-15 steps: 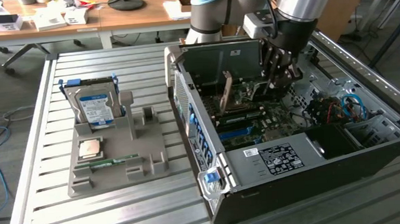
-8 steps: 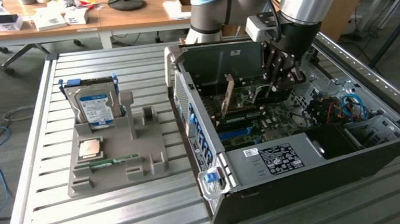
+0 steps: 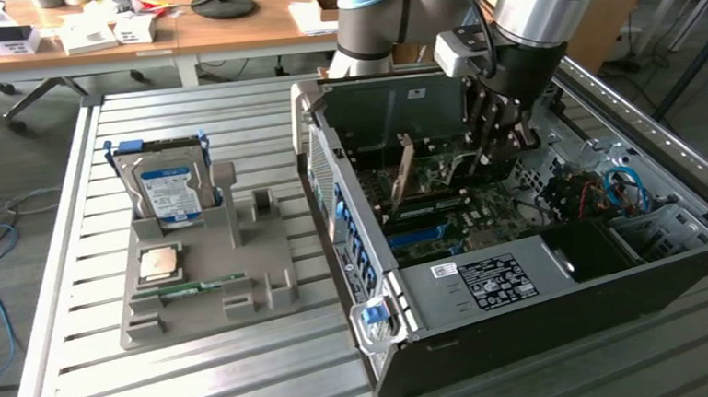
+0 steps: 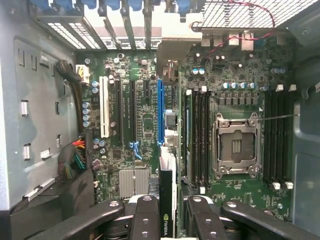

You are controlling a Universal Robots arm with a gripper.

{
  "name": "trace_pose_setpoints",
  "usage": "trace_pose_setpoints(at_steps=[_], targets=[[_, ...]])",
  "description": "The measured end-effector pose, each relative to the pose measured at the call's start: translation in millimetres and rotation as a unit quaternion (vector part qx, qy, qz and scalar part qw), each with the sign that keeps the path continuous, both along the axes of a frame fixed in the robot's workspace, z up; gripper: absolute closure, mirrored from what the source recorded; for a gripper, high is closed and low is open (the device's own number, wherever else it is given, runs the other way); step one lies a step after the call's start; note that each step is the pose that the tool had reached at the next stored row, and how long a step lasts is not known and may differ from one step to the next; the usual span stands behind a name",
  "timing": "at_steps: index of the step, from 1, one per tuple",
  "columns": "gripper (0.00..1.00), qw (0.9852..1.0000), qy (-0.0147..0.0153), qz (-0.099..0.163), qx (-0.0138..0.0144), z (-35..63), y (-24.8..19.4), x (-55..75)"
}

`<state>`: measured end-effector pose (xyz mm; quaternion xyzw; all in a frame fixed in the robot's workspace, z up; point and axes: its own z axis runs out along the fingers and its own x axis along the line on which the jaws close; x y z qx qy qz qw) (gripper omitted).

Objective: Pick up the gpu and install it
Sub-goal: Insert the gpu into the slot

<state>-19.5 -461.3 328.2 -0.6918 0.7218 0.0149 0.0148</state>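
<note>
The gpu (image 3: pixel 406 172) stands on edge inside the open computer case (image 3: pixel 483 283), its bracket end toward the case's rear wall. My gripper (image 3: pixel 499 153) reaches down into the case beside it. In the wrist view the gpu (image 4: pixel 167 190) is seen edge-on between my two black fingers (image 4: pixel 145 215), and a green logo shows on its near end. It lines up with the long blue slot (image 4: pixel 160 110) on the motherboard (image 4: pixel 140 125). My gripper (image 4: pixel 167 222) is shut on the gpu.
A grey holder (image 3: pixel 255 288) at the exterior view's left carries a hard drive (image 3: pixel 169 191), a square processor chip (image 3: pixel 161 263) and a green memory stick (image 3: pixel 193 287). Case walls and cables (image 3: pixel 612 192) surround the gripper. The processor socket (image 4: pixel 236 145) lies beside the memory slots.
</note>
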Motion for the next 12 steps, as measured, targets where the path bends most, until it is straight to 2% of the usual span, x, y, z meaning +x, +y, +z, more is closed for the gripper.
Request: trace_pose_setpoints(at_steps=[12], targets=[[0.74,1.0000,0.0000,0.000,0.0001,-18.3,0.0,0.0]])
